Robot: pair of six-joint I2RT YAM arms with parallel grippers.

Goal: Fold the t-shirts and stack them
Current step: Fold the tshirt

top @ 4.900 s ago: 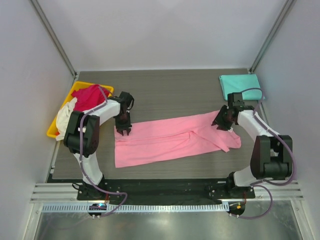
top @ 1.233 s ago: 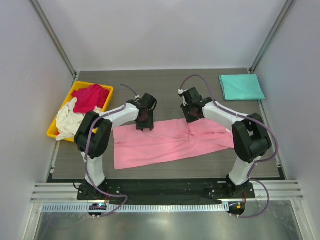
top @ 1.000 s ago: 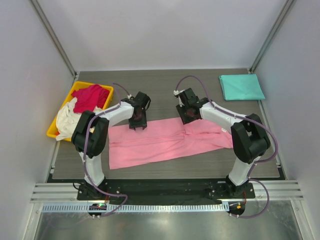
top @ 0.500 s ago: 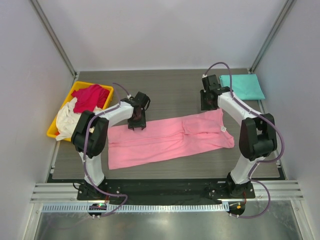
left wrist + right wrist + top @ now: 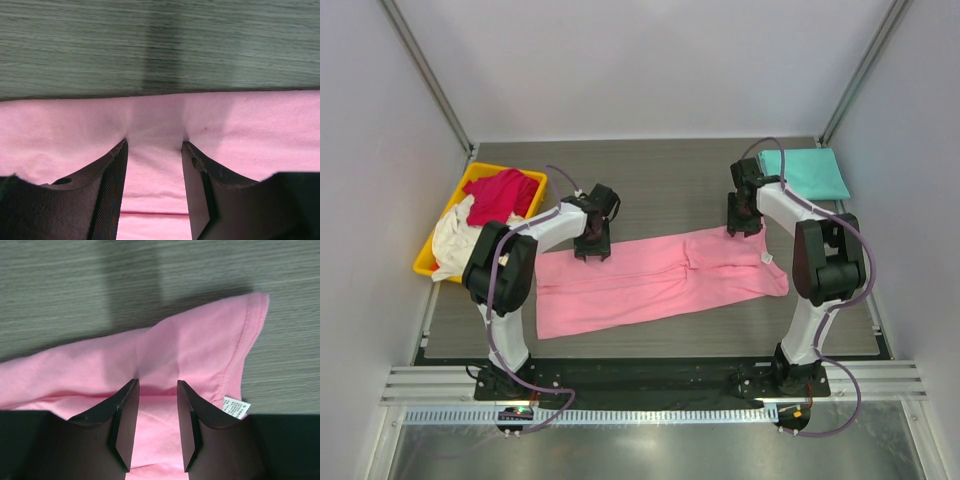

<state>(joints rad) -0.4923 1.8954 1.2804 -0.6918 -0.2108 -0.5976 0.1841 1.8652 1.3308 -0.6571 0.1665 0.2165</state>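
Flattening step, apparently: pink t-shirt (image 5: 650, 285) spread on worktop (image 5: 660, 180); left end effector (image 5: 154, 142) and right end effector (image 5: 158, 381) part-open, tips on its far edge, nothing gripped. Next, probably: pinch, fold nearward.

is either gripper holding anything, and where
Nothing looks held: the left gripper and right gripper stand open, tips on the pink t-shirt near its far edge.

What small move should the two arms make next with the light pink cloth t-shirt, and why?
Probably close both jaws. The left gripper and the right gripper stand open, tips down on the light pink cloth t-shirt near its far edge. Pinching that edge would let them fold it toward the near side.
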